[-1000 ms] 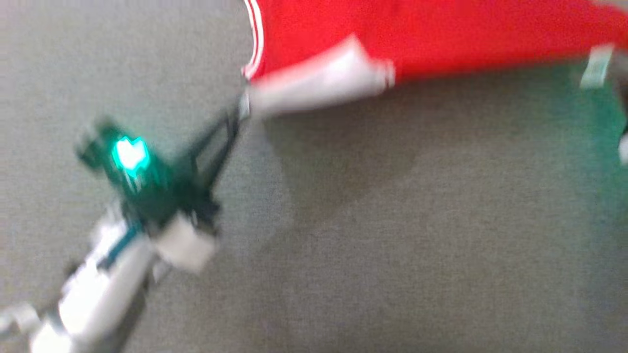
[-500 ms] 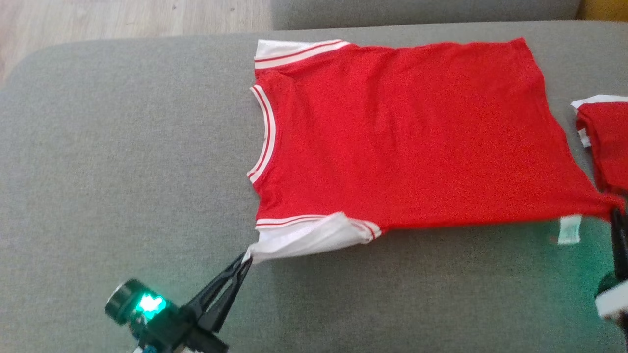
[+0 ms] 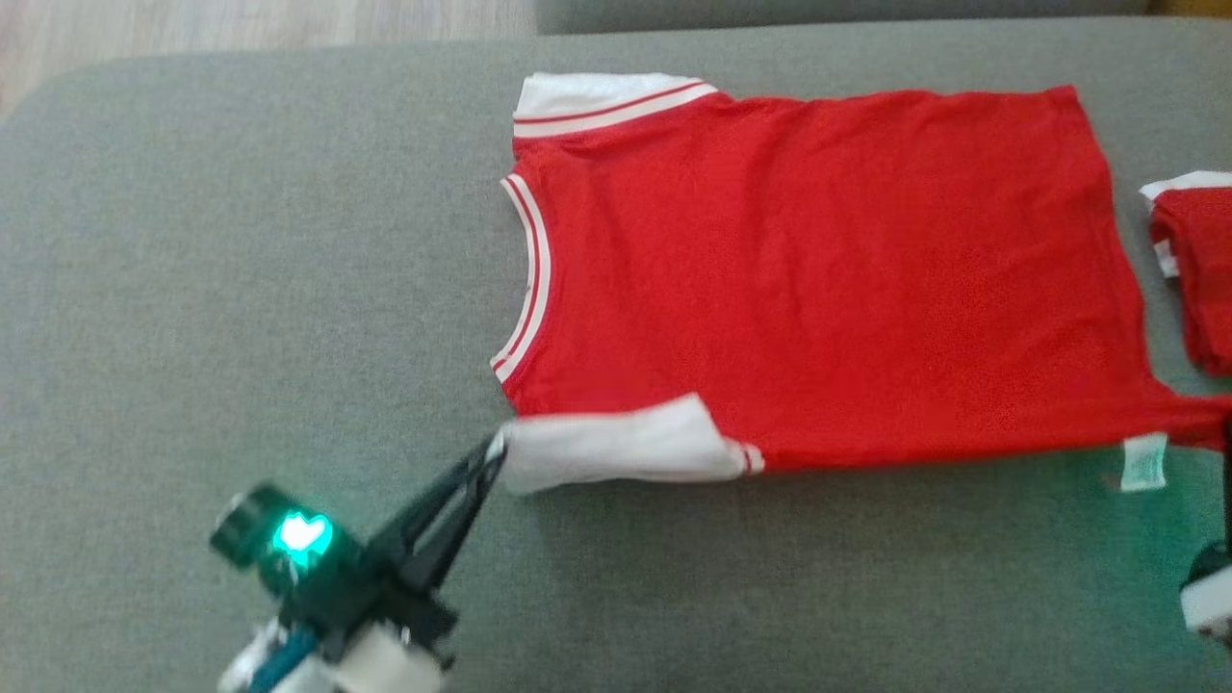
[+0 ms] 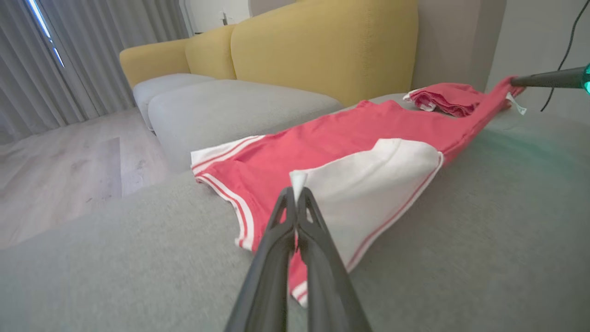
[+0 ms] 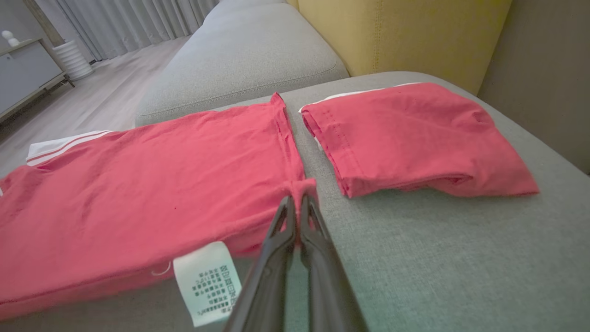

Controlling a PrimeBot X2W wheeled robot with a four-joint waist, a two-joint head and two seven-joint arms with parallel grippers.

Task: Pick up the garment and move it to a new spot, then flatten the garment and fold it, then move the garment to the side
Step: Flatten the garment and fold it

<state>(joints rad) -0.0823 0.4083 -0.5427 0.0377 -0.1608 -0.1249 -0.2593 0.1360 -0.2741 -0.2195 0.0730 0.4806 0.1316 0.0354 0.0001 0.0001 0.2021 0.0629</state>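
Note:
The garment [image 3: 818, 269] is a red shirt with white, red-striped sleeves, spread flat on a grey cushion [image 3: 241, 289]. My left gripper [image 3: 493, 450] is shut on the tip of the near white sleeve [image 4: 368, 184], holding it slightly off the cushion. My right gripper [image 5: 297, 199] is shut on the red hem corner [image 5: 302, 186] at the shirt's near right end. A white care label [image 5: 207, 281] hangs from the hem beside the right fingers [image 5: 276, 258].
A second red garment [image 5: 410, 138], folded, lies on the cushion just right of the shirt's hem. A yellow sofa back [image 4: 322, 46] and more grey cushions [image 4: 230, 110] stand beyond. Wooden floor [image 4: 60, 175] lies past the cushion's far left edge.
The head camera swung and steadied, so the whole shirt is now in view. The near white sleeve has been brought inward over the shirt's near edge by the left gripper. Both grips are unchanged.

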